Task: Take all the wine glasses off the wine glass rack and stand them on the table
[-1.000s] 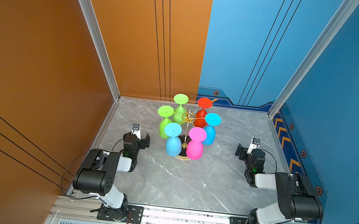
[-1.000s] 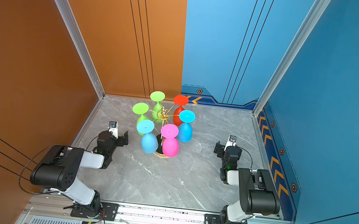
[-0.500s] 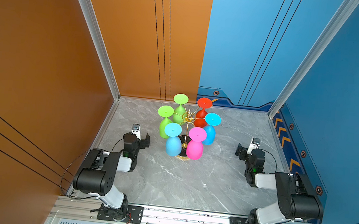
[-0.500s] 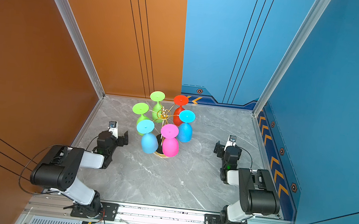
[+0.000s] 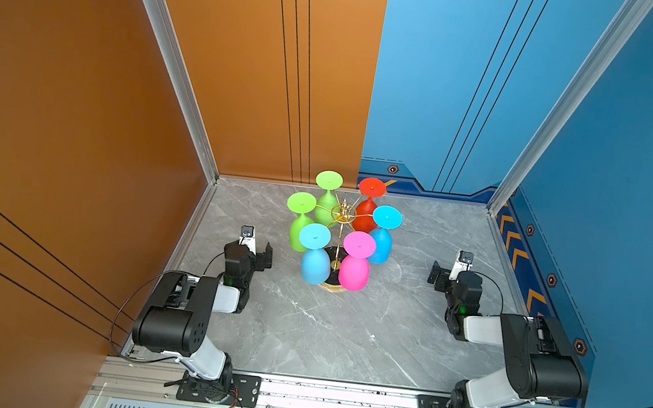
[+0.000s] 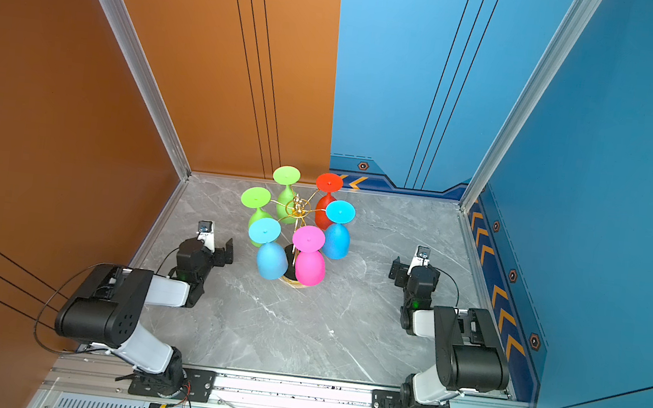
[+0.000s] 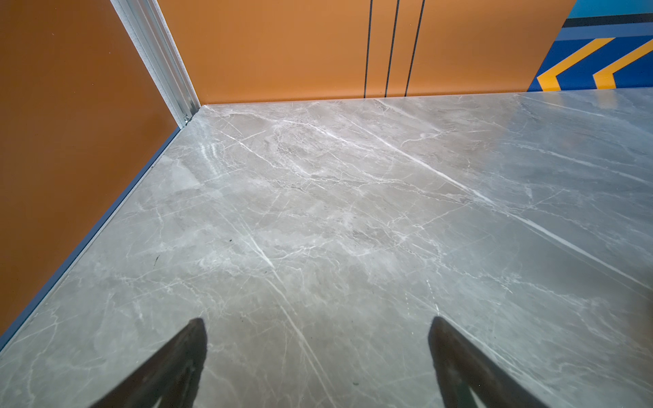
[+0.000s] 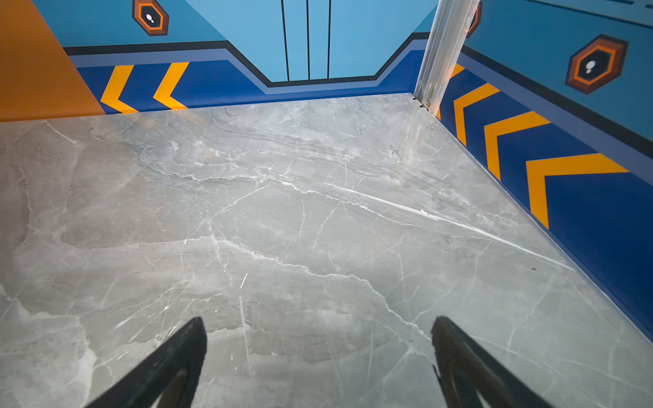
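Ok, sky-blue wine glass (image 5: 316, 264) hangs stem-up, axis vert., on gold wire wine glass rack (image 5: 343, 214), 3 o'clock off my left gripper (image 5: 258, 251); right gripper (image 5: 443, 273) farther. Both spread.

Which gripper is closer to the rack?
Left. In a top view the left gripper is close on the rack's left side, not touching; the right gripper is farther away on its right side.

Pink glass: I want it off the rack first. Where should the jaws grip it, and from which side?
Probably the bowl of the pink glass, from the front: it hangs upside down, foot caught in the rack, with a blue glass close beside it and the front side open.
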